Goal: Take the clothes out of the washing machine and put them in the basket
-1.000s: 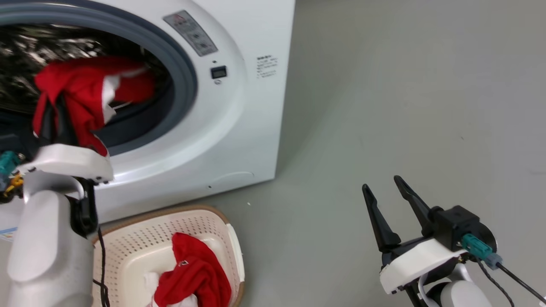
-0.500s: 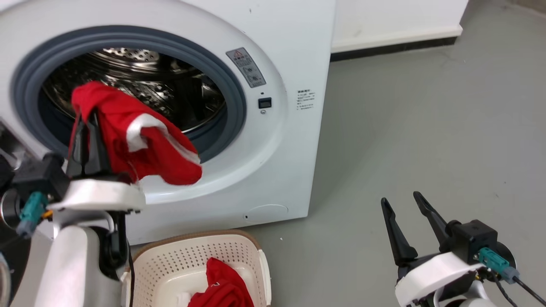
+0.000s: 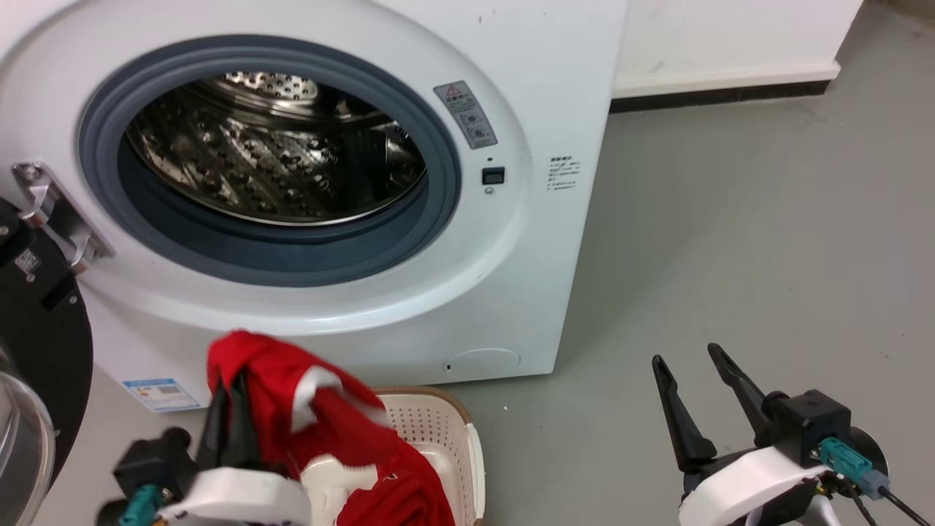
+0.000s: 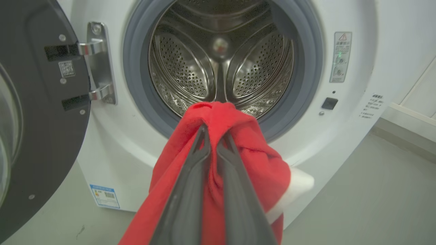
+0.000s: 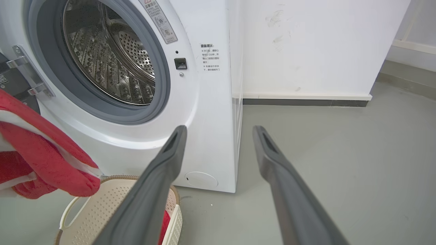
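**Q:** What is at the far left?

**A:** The round door [image 3: 35,343], dark-rimmed with glass, stands swung open on a metal hinge [image 3: 57,216].

**Q:** And next to it?

**A:** The left gripper [image 4: 215,133] is low in the head view, its two dark fingers pressed together and pinching a fold of a red jersey [image 3: 277,380] with white trim. The jersey is outside the machine, in front of its lower front panel. It hangs from the fingertips over the basket [image 3: 442,431], a cream basket with small holes and a brown rim that sits on the floor just before the machine. More red cloth [image 5: 165,221] lies inside the basket. I cannot tell whether the hanging jersey touches it.

**Q:** What is behind that?

**A:** The white washing machine [image 3: 533,241], with a grey rubber ring around its opening and the steel drum [image 3: 270,164] showing through it.

**Q:** And on the right?

**A:** The right gripper [image 3: 687,353] is well apart from the machine, above the grey floor [image 3: 760,234]. Its fingers are spread and grip nothing.
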